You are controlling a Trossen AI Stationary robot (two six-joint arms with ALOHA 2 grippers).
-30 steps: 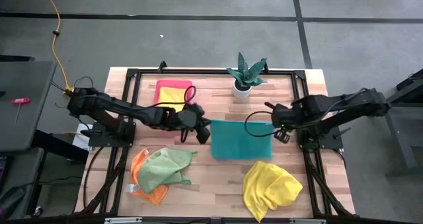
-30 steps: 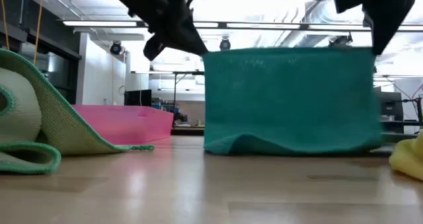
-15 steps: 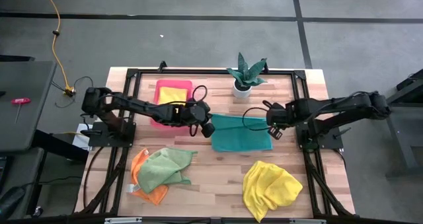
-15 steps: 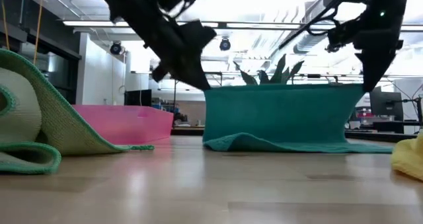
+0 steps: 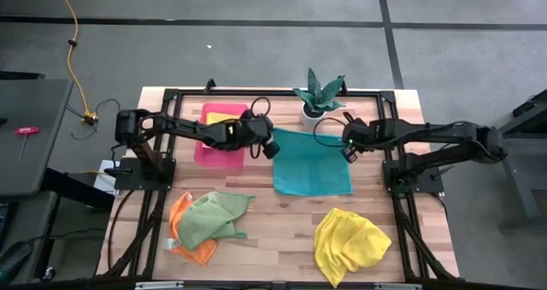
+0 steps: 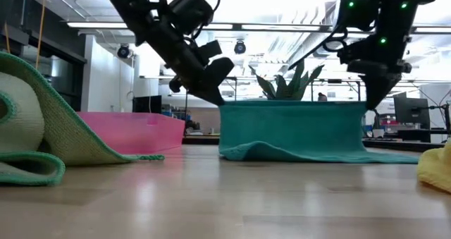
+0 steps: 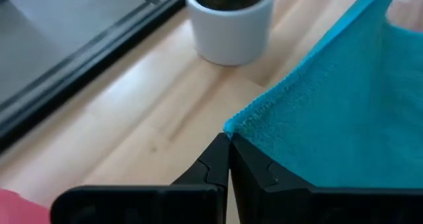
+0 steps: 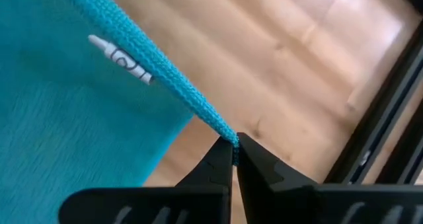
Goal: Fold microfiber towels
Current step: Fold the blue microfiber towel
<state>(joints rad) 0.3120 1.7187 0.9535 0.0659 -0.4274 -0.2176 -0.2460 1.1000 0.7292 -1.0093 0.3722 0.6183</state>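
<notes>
Left arm: reaches from the counter's left side toward the middle, passing over the pink tray [image 5: 220, 136].
Left tool [image 5: 270, 145]: pressed together on the far left corner of the teal towel [image 5: 312, 163], just beside the tray.
Right arm: stretches in from the right side toward the middle, low over the wood.
Right tool [image 5: 348, 142]: pinching the teal towel's far right corner, near the potted plant [image 5: 317, 96].
Teal towel: its far edge is lifted and held taut between both tools; the near part lies flat on the counter [image 5: 282, 226].
Other towels: light green [image 5: 209, 218] over orange [image 5: 188, 239] at the near left; a crumpled yellow towel [image 5: 349, 241] at the near right; another yellow one [image 5: 220, 119] lies in the tray.
Counter: pale wood planks inside a black frame.
Room: grey floor around the counter; ceiling lights and ducts behind it in the low view.
</notes>
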